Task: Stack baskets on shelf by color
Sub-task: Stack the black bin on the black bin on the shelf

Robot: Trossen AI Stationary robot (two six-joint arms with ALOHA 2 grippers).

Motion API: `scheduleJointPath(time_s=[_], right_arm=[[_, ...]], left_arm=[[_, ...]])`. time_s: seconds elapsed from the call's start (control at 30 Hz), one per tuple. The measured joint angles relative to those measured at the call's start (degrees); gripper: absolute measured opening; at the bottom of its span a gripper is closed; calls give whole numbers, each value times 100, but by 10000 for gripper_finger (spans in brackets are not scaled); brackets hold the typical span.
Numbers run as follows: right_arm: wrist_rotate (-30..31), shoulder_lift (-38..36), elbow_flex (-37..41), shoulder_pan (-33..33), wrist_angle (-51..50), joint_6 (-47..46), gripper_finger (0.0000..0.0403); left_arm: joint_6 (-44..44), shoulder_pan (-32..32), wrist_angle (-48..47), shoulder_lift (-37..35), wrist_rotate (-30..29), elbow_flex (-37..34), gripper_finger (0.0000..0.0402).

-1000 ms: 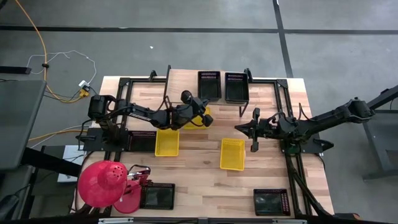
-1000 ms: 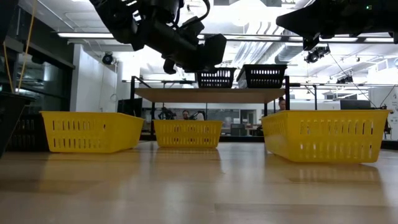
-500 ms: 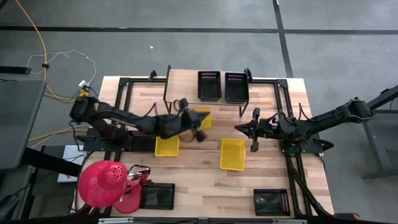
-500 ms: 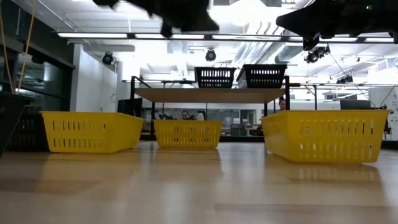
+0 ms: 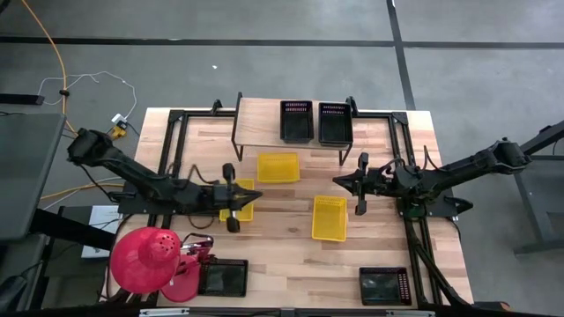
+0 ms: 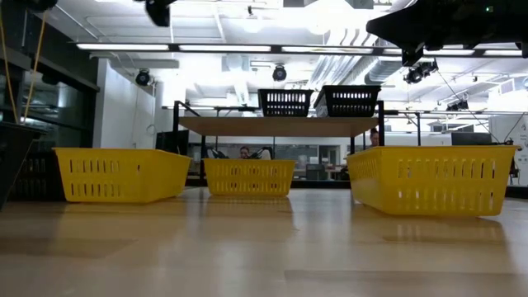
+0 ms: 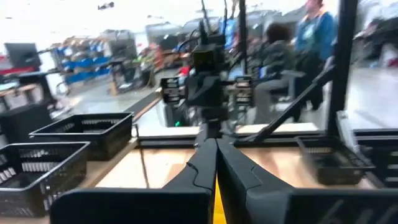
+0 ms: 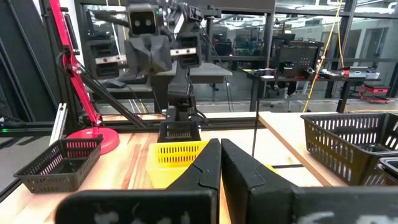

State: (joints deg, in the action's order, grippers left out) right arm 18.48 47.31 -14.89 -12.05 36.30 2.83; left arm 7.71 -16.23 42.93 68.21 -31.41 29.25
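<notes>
Both end effectors are pressed together and hold nothing. The left end effector [image 5: 232, 209] hangs over the left yellow basket [image 5: 238, 211]; the right end effector [image 5: 360, 187] waits beside the right yellow basket [image 5: 329, 217]. A third yellow basket [image 5: 278, 166] lies just before the shelf [image 5: 260, 123], which carries two black baskets [image 5: 296, 121] at its right. A descent with fingers still pressed together would likely shove the basket rather than grasp its rim.

Two baskets [image 5: 315, 121] sit side by side on the shelf [image 5: 260, 117] — three yellow baskets [image 5: 329, 217] lie on the table [image 5: 291, 260] before it.
</notes>
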Motion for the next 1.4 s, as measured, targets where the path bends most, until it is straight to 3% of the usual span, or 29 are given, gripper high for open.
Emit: scheduleJointPath(time_s=[0.13, 0.33, 0.83, 0.97, 1.2, 1.27, 1.4], right_arm=[[0, 0, 1, 1, 39, 4, 0], [0, 0, 1, 0, 83, 15, 0], [-144, 0, 0, 2, 83, 67, 0], [-702, 2, 2, 2, 94, 249, 0], [-2526, 103, -168, -3, 1020, 99, 0], [-2601, 103, -491, -42, 663, -334, 3], [-2051, 325, -1396, -412, -1391, -737, 28]], left_arm=[[126, -70, 393, -377, 8, -513, 0], [153, -68, 338, -829, -62, -642, 0], [-57, -70, 189, -854, -73, -679, 0], [-58, -70, 189, -853, -73, -679, 0], [-53, -70, 189, -853, -73, -679, 0], [-51, -70, 189, -853, -73, -679, 0], [-57, -70, 189, -851, -73, -679, 0]])
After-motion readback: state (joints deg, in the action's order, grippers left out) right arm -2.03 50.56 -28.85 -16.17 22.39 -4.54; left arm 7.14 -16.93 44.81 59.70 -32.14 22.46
